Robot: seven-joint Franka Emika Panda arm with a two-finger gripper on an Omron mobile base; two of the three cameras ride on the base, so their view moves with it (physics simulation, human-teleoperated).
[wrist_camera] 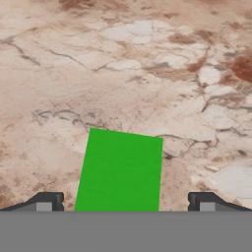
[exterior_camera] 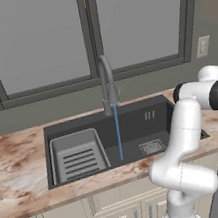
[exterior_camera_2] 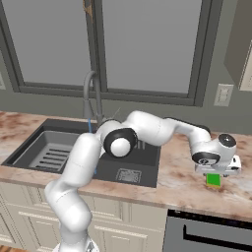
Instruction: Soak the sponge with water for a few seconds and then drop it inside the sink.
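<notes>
The green sponge [wrist_camera: 120, 172] lies flat on the marble counter to the right of the sink, and shows as a small green block [exterior_camera_2: 213, 179] under the hand. My gripper [wrist_camera: 125, 203] hangs open right above it, one fingertip on each side, not touching it. The dark sink [exterior_camera: 134, 127] lies to the left, with a square drain grate [exterior_camera: 152, 147]. A thin blue stream of water [exterior_camera: 117, 132] runs straight down from the grey gooseneck faucet [exterior_camera: 107, 83] into the basin.
A lighter grey slotted rack [exterior_camera: 78, 156] fills the sink's left half. A window runs behind the faucet, and a wall outlet [exterior_camera_2: 224, 95] sits above the counter on the right. A dark appliance front [exterior_camera_2: 211, 231] lies below the counter's right edge.
</notes>
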